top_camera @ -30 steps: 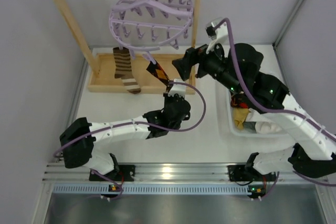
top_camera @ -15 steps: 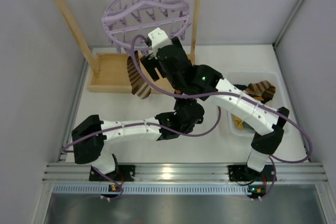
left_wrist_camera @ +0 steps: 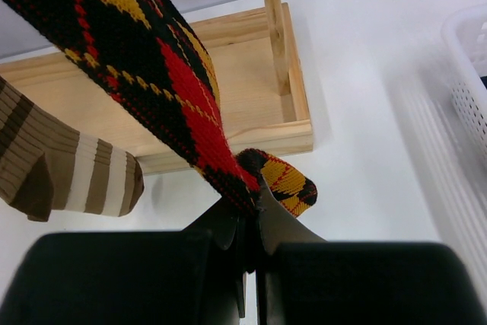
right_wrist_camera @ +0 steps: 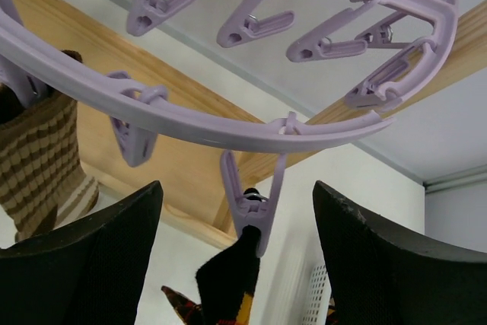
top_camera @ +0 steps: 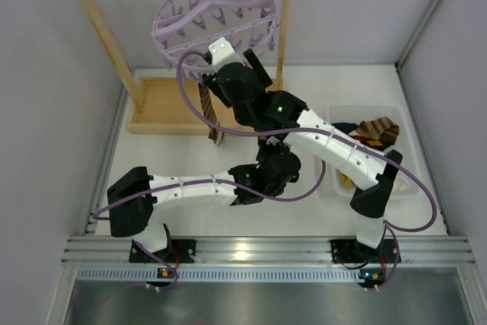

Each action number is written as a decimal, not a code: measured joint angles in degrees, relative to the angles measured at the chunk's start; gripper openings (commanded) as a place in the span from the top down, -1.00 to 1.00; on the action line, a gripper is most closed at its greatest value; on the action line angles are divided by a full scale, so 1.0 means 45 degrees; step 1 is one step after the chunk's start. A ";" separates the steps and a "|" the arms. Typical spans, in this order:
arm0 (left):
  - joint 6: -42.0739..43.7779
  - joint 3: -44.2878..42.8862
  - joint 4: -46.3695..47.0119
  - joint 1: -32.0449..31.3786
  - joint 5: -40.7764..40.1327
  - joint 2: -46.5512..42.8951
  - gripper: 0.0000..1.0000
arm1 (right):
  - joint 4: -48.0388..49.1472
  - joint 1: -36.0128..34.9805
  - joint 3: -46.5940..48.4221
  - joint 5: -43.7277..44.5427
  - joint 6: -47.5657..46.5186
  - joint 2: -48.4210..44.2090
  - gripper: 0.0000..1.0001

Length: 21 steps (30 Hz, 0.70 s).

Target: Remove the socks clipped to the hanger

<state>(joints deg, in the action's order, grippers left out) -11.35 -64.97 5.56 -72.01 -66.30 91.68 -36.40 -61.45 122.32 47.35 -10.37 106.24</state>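
The lilac hanger (top_camera: 215, 14) hangs from the wooden rack. In the right wrist view one of its pegs (right_wrist_camera: 255, 217) under the hanger ring (right_wrist_camera: 190, 129) grips the black top of an argyle sock (right_wrist_camera: 228, 283). My right gripper (right_wrist_camera: 242, 260) is open, with one finger (right_wrist_camera: 91, 260) on each side of that peg, not touching it. My left gripper (left_wrist_camera: 251, 205) is shut on the lower part of the same argyle sock (left_wrist_camera: 152, 58), pulled taut and slanting up to the left. A brown-and-cream striped sock (top_camera: 211, 116) (left_wrist_camera: 68, 173) hangs clipped beside it.
The wooden rack's base tray (top_camera: 163, 116) sits under the hanger, its right post (left_wrist_camera: 272, 20) close behind the argyle sock. A white basket (top_camera: 346, 107) at the right holds loose socks (top_camera: 377, 129). My right arm crosses above my left wrist.
My right arm has moved a short way down and sideways at the hanger and brought its fingers around the peg, narrowing slightly. The hanger has turned. My left gripper has kept its hold and shifted slightly right.
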 measured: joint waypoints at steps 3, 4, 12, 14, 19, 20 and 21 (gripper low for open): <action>0.0000 -0.0005 0.0005 -0.0010 0.0000 0.0000 1.00 | 0.0087 0.0015 -0.0019 0.0185 -0.0029 0.0000 -0.50; -0.0005 -0.0010 0.0005 -0.0015 0.0000 0.0000 1.00 | 0.0155 0.0019 -0.0049 0.0194 -0.0029 0.0000 -0.49; -0.0010 -0.0010 0.0005 -0.0078 0.0010 0.0000 1.00 | 0.0355 0.0301 -0.0325 0.0155 -0.0073 0.0000 -0.28; -0.0010 -0.0010 0.0005 -0.0131 0.0019 0.0000 1.00 | 0.0466 0.0374 -0.0325 0.0165 -0.0126 0.0010 -0.18; -0.0010 -0.0010 0.0005 -0.0189 0.0063 0.0000 1.00 | 0.0923 0.0413 -0.0321 0.0175 -0.0199 0.0058 -0.10; -0.0010 -0.0010 0.0005 -0.0194 0.0068 0.0000 1.00 | 0.0962 0.0413 -0.0321 0.0175 -0.0214 0.0068 -0.08; -0.0010 -0.0010 0.0005 -0.0194 0.0073 0.0000 1.00 | 0.0976 0.0413 -0.0321 0.0175 -0.0223 0.0078 -0.05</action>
<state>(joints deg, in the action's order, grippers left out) -11.40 -65.01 5.58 -72.88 -65.98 91.68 -32.01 -59.59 120.88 48.14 -11.38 106.59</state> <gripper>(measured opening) 0.027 0.548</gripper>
